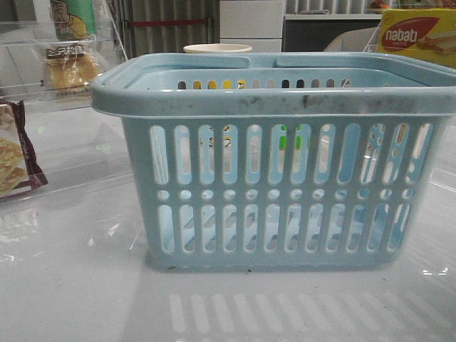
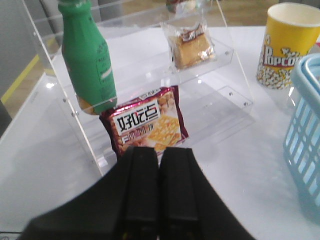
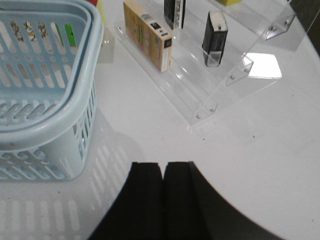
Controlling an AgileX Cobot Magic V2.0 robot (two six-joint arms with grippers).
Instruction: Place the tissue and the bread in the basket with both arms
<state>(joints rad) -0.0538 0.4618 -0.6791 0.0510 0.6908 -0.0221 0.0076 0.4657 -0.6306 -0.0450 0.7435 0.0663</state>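
Note:
The light blue basket (image 1: pixel 285 164) stands in the middle of the table and also shows in the right wrist view (image 3: pixel 55 95). The bread (image 2: pixel 191 46), golden in a clear wrapper, lies on an upper step of a clear rack, ahead of my left gripper (image 2: pixel 159 150), which is shut and empty. The bread also shows in the front view (image 1: pixel 70 68). The tissue (image 3: pixel 215 37), a small black pack, stands on another clear rack, far ahead of my right gripper (image 3: pixel 163 167), which is shut and empty above bare table. Neither gripper shows in the front view.
A maroon cracker bag (image 2: pixel 145 125) leans just beyond the left fingers, with a green bottle (image 2: pixel 89 60) above it. A popcorn cup (image 2: pixel 287 42) stands behind the basket. A tan box (image 3: pixel 147 32) and a second black pack (image 3: pixel 174 12) stand on the right rack. A nabati box (image 1: pixel 417 35) is at the far right.

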